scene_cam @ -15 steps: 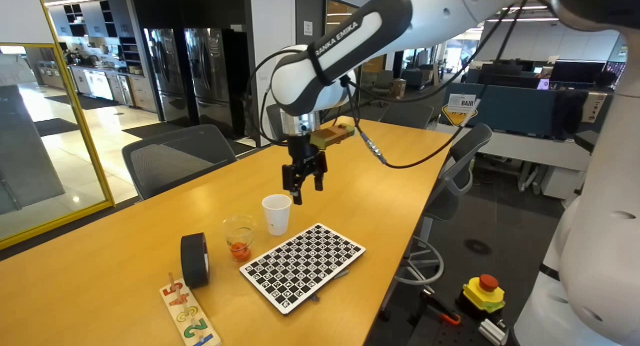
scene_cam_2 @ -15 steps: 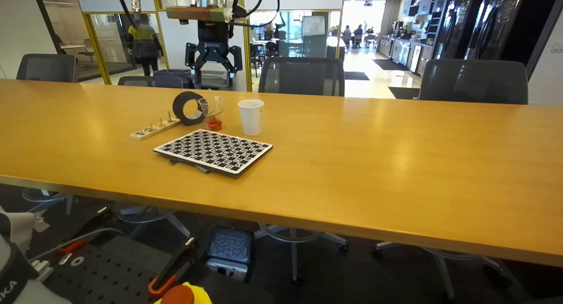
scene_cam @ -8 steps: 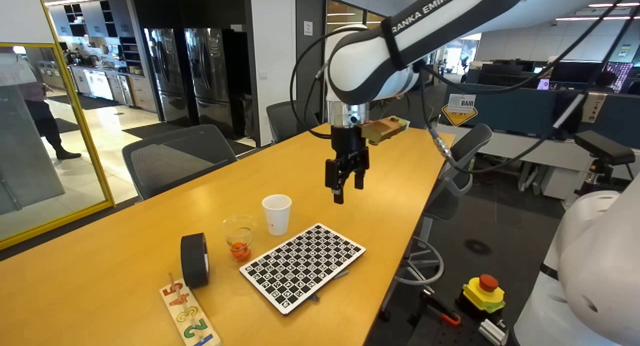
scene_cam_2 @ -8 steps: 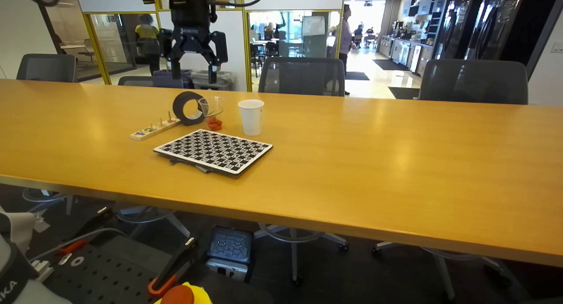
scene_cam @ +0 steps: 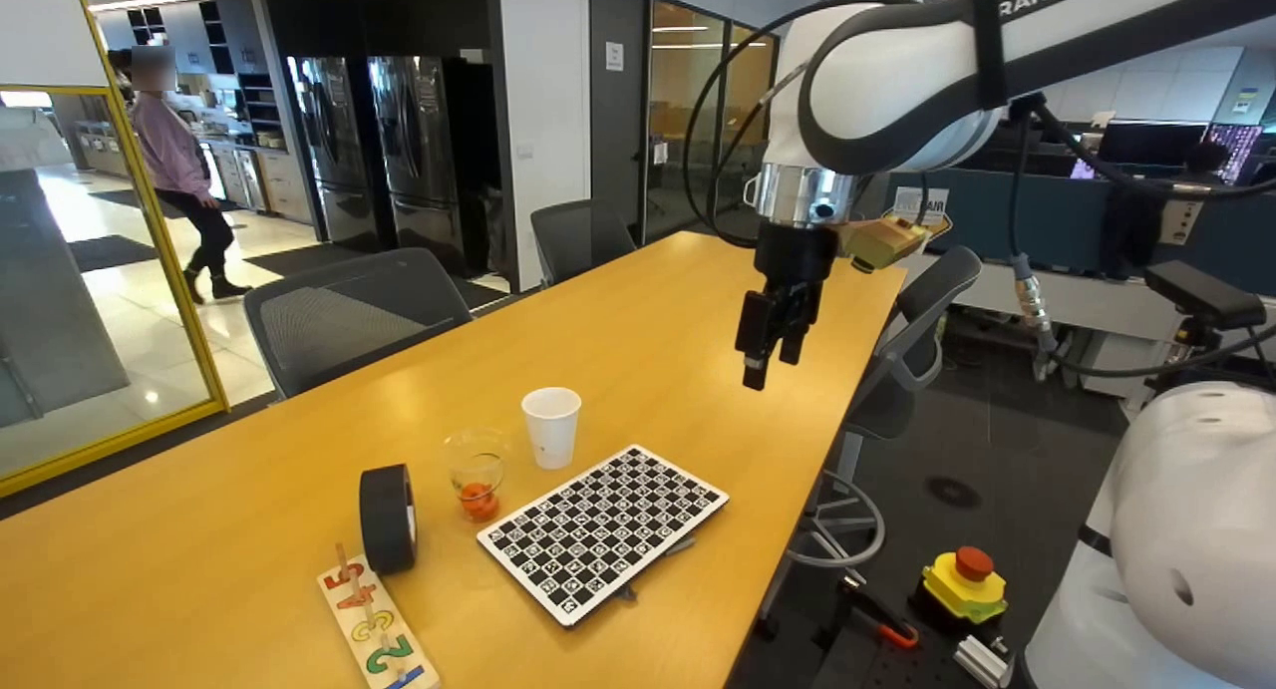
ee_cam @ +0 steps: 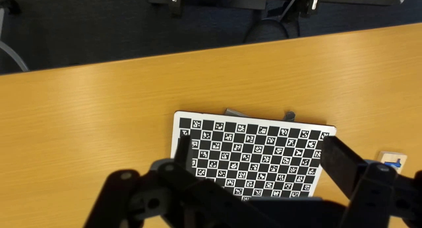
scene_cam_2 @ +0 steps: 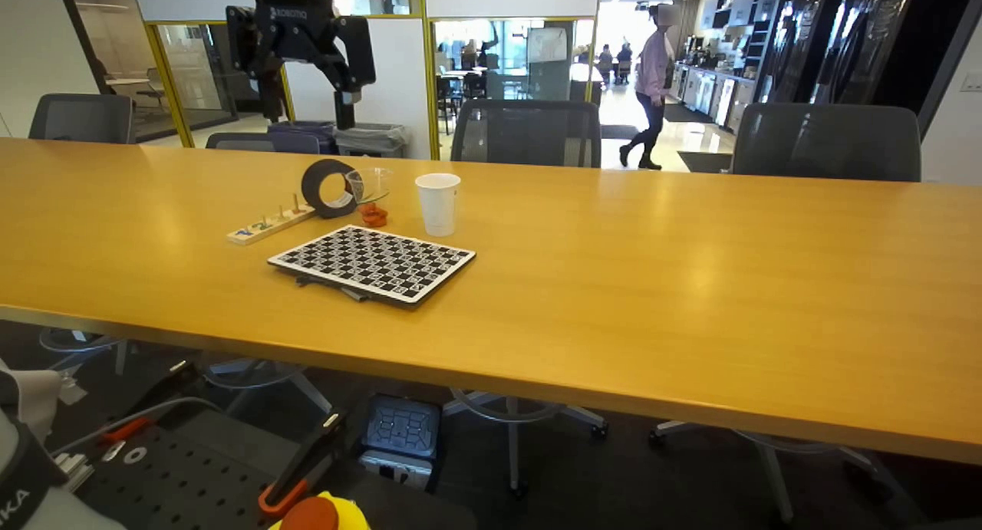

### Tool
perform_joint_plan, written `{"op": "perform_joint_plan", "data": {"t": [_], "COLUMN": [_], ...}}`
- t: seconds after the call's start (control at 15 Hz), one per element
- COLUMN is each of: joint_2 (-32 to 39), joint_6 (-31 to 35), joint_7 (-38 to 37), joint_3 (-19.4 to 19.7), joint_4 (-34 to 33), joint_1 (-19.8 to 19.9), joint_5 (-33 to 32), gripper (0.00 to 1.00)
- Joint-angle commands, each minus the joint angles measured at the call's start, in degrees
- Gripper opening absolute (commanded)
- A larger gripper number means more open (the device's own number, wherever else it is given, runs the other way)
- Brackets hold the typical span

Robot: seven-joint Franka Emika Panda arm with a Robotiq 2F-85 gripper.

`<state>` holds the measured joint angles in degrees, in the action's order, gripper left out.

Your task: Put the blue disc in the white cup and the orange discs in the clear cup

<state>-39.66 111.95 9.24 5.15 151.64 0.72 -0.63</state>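
Orange discs (scene_cam: 478,502) sit in the clear cup (scene_cam: 476,470), well inside the worktop's (scene_cam_2: 690,284) robot-side edge; no blue disc shows. The gripper (scene_cam: 773,366), jaws apart, holds nothing; a low sweep from that edge could tip the cup, spilling them.

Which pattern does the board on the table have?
The board is checkered, black and white; clearest in the wrist view.

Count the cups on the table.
2: the white cup near the checkered board, and the clear cup between the white cup and the black tape roll. None seems hidden.
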Motion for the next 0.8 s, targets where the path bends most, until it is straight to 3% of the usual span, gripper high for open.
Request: {"op": "perform_joint_plan", "data": {"t": [0.0,0.73], "joint_2": [-5.0,-5.4], "joint_6": [-4.7,-5.4], "joint_7": [0.3,-0.2], "joint_3": [0.1,0.4], "joint_4": [1.1,2.1], "joint_1": [1.7,2.4], "joint_5": [-2.5,-3.1], "gripper": [1.0,1.0]}}
